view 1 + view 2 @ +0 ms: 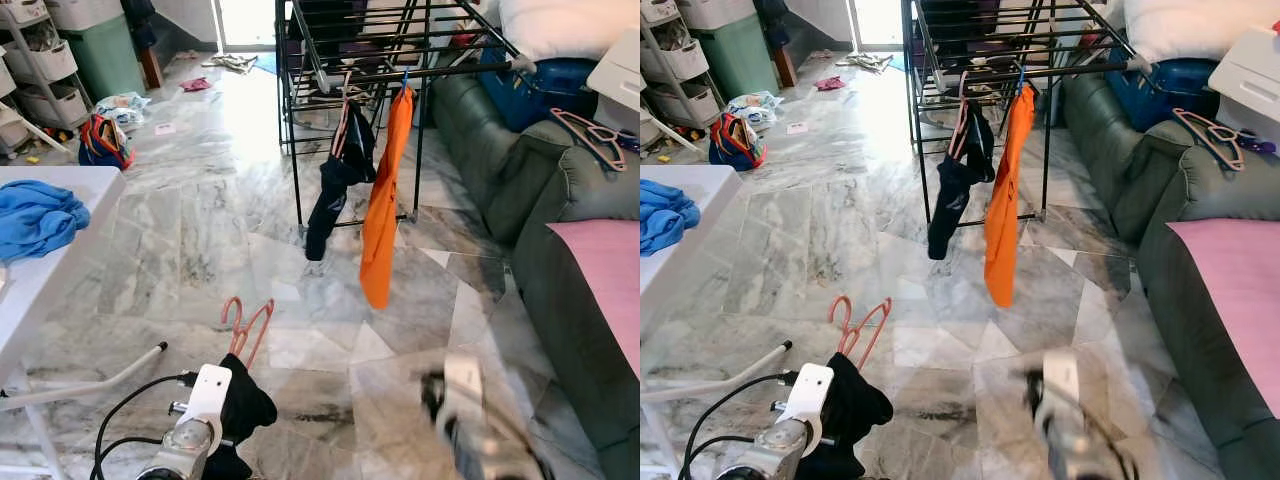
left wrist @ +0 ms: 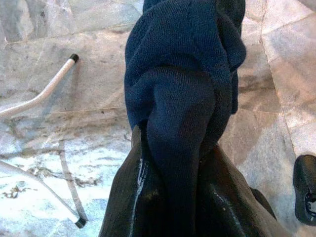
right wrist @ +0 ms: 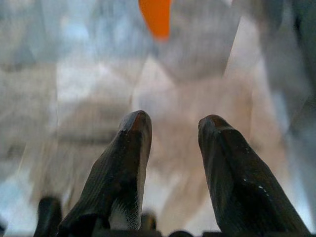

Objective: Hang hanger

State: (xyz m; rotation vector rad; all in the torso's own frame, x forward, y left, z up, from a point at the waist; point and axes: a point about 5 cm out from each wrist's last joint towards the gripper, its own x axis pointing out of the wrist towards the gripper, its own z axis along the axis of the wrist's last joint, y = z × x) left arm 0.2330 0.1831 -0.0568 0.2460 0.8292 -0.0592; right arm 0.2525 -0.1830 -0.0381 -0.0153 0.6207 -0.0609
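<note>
A pink hanger (image 1: 245,328) sticks up out of a dark navy garment (image 1: 243,405) low in front of me. My left gripper (image 2: 173,136) is shut on that bunched garment, which hides its fingertips. My right gripper (image 3: 170,123) is open with nothing between its fingers (image 3: 128,148); it appears blurred at the lower right (image 1: 470,420) above the floor. Ahead stands a black drying rack (image 1: 380,60). An orange garment (image 1: 383,200) and a dark garment on a pink hanger (image 1: 335,180) hang from its front bar.
A green sofa (image 1: 540,180) runs along the right, with pink hangers (image 1: 590,130) on its arm and a pink cloth (image 1: 605,270) on its seat. A white table (image 1: 40,270) with a blue cloth (image 1: 35,218) stands at my left. Bags and clutter lie by the far shelves.
</note>
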